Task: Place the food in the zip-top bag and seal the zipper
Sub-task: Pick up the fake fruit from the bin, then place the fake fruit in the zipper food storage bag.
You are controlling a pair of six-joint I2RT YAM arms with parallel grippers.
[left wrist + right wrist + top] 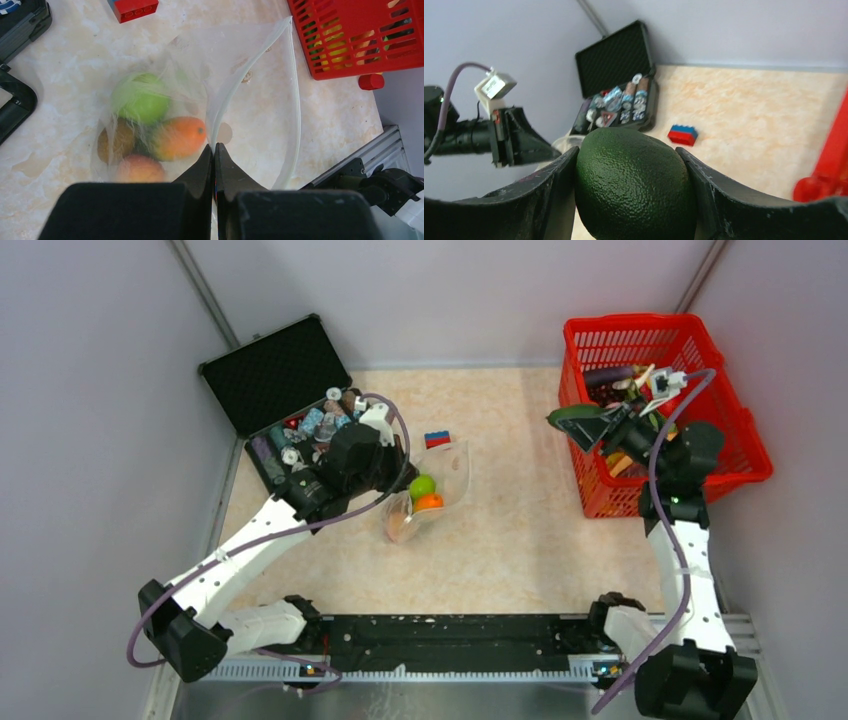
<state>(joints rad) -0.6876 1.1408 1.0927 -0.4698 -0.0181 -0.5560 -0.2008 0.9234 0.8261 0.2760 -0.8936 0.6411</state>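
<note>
Clasping dark green fruit (634, 190), right claw (627, 152) stands wide.

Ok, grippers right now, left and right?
Left gripper: shut, pinching the zip-top bag at its edge.
Right gripper: closed on a dark green fruit.

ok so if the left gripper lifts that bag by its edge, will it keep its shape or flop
Probably flops: the zip-top bag is thin, crinkled film, lying slack where the left gripper pinches its rim. The green fruit and orange piece inside would likely roll to the lowest corner and drag it down. Its mouth may sag shut.
</note>
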